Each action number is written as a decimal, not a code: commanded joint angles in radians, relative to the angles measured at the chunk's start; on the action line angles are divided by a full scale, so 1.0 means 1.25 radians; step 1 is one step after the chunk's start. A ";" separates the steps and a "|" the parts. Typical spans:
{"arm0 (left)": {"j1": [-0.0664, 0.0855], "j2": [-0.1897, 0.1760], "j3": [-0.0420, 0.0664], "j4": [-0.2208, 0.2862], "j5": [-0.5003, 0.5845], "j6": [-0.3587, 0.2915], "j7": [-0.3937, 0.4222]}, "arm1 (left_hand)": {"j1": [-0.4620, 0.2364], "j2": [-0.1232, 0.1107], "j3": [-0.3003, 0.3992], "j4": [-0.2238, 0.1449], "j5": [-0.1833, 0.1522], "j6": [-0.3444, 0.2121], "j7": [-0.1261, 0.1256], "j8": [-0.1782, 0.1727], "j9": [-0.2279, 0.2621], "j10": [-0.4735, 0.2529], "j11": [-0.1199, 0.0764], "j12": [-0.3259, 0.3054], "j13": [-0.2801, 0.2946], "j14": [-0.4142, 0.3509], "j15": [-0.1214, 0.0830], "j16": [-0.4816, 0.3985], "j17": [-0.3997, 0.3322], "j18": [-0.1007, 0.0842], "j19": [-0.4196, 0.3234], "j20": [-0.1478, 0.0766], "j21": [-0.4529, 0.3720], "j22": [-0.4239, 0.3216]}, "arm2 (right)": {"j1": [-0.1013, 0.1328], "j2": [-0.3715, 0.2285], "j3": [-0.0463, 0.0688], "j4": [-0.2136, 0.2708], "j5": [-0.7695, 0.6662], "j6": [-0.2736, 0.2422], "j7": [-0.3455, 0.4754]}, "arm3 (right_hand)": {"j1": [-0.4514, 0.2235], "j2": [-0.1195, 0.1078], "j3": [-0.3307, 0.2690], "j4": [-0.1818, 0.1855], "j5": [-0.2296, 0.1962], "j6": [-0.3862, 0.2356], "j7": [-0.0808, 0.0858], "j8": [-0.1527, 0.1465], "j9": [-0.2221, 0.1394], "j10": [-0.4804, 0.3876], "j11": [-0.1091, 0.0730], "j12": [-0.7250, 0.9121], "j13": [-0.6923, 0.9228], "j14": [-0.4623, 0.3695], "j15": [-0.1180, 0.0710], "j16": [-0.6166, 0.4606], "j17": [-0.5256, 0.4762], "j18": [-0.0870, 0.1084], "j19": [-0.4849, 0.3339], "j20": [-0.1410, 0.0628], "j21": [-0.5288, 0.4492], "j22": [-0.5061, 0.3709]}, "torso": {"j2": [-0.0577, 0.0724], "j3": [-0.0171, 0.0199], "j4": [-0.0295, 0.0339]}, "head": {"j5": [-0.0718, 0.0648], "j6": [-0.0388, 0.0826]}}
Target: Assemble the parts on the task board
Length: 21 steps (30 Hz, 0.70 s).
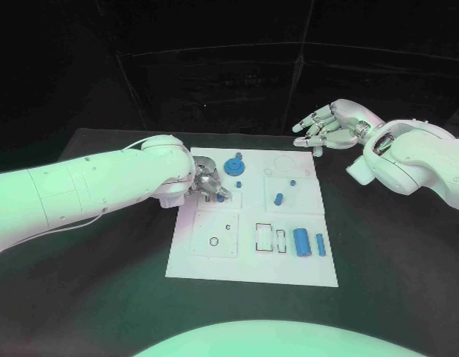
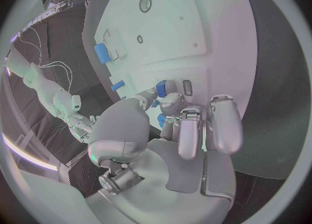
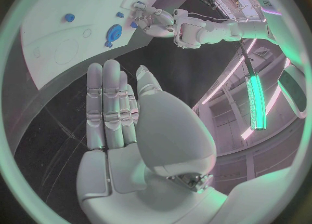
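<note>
Nearest, two blue cylinders [image 1: 303,242] lie on the white task board [image 1: 253,269], right of rectangular outlines. Farther, left hand [image 1: 209,183] lets go of a small blue part [image 1: 222,197]. Farthest, right hand [image 1: 331,125] hovers, fingers spread, empty. No legible writing.

Left hand [image 1: 207,182] crowds the task board [image 1: 253,223] at its far-left parts; the near half lies open.

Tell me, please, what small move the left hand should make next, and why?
Probably open the fingers and draw back from the small blue part: it already sits in the task board, and the left hand is opening beside it, while the right hand hovers open off the board's far corner.
</note>
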 commanded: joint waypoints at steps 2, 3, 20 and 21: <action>0.000 0.001 -0.001 -0.002 -0.003 0.010 -0.002 | -0.007 0.005 -0.002 0.009 0.001 0.007 0.000 0.005 0.000 0.007 -0.001 0.004 -0.001 0.083 -0.007 0.005 0.211 -0.010 0.009 -0.006 0.003 0.001 | 0.002 0.001 0.000 0.000 -0.001 0.004 0.006 | -0.004 0.007 -0.003 0.002 0.005 0.001 -0.001 0.005 0.001 0.004 0.000 -0.005 0.000 0.004 -0.002 -0.003 0.002 0.004 0.004 -0.001 -0.004 -0.001 | 0.000 0.0002 0.0000 | 0.000 0.001; 0.000 0.001 -0.001 -0.003 -0.003 0.010 -0.002 | -0.010 0.004 -0.005 0.012 0.001 0.007 0.000 0.005 0.000 0.007 -0.001 0.004 -0.001 0.083 -0.007 0.005 0.211 -0.010 0.009 -0.006 0.003 0.001 | 0.002 0.001 0.000 0.000 -0.001 0.004 0.006 | -0.005 0.007 -0.003 0.002 0.006 0.001 -0.001 0.005 0.001 0.004 0.000 -0.005 0.000 0.005 -0.002 -0.004 0.002 0.004 0.004 -0.001 -0.005 -0.001 | 0.000 0.0002 -0.0001 | 0.000 0.001; 0.008 -0.033 0.003 0.023 -0.003 -0.034 0.003 | -0.052 -0.046 -0.192 0.099 -0.121 0.009 -0.005 0.013 -0.002 0.008 -0.005 0.005 -0.006 0.083 -0.011 0.005 0.211 -0.010 0.010 -0.011 0.002 0.004 | 0.002 0.002 0.000 -0.005 -0.001 0.005 0.008 | -0.007 0.008 -0.005 0.005 0.006 0.001 -0.001 0.005 0.000 0.004 0.000 -0.005 0.000 0.005 -0.001 -0.006 0.003 0.004 0.005 -0.001 -0.006 -0.002 | 0.000 -0.0011 0.0005 | -0.003 0.001; 0.010 -0.035 0.004 0.025 -0.003 -0.036 0.003 | -0.051 -0.047 -0.198 0.102 -0.121 0.009 -0.005 0.013 -0.002 0.008 -0.005 0.005 -0.007 0.083 -0.011 0.005 0.211 -0.010 0.010 -0.011 0.001 0.003 | 0.002 0.002 0.000 -0.005 -0.001 0.005 0.008 | -0.007 0.008 -0.005 0.005 0.006 0.001 -0.001 0.005 0.000 0.004 0.000 -0.005 0.000 0.005 -0.001 -0.006 0.003 0.004 0.005 -0.001 -0.006 -0.002 | 0.000 -0.0007 0.0003 | -0.003 0.001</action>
